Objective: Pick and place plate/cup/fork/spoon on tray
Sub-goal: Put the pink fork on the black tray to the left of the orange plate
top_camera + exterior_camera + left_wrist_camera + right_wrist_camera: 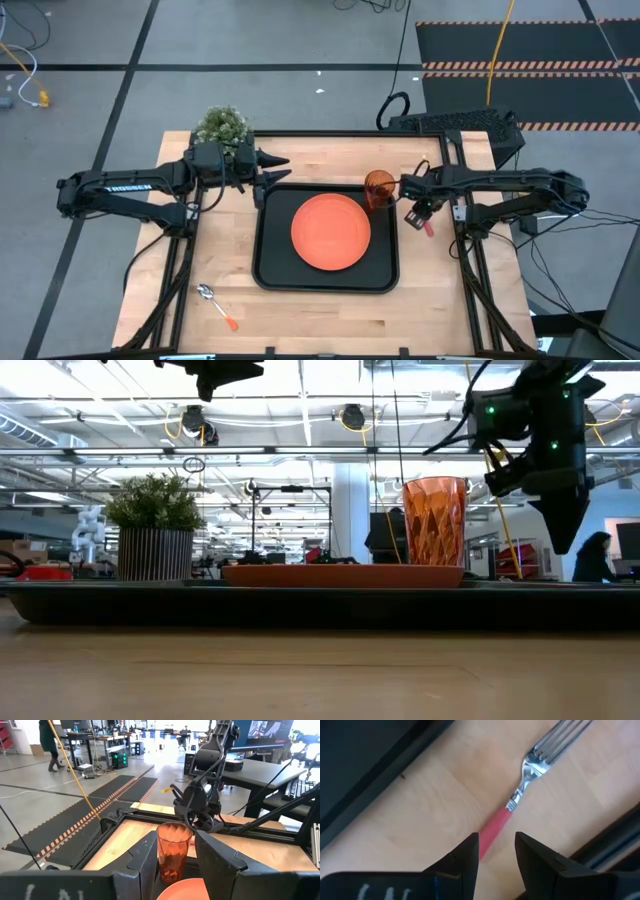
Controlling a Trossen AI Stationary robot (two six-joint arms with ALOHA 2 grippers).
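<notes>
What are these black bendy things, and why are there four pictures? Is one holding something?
They are two robot arms at a light wooden table. Each ends in a two-fingered claw.

One picture looks down from above, one looks across at table height, and two come from small cameras on the arms' wrists.

A big black rectangular tray lies on the table. On it sit a round flat orange plate and a see-through orange plastic cup. A spoon with an orange handle lies on the wood near the front left corner. A small potted green plant stands at the back.

Nothing is held. The right claw is open above a fork with a pink-red handle lying beside the tray. The left claw is open near the tray's back left corner.
</notes>
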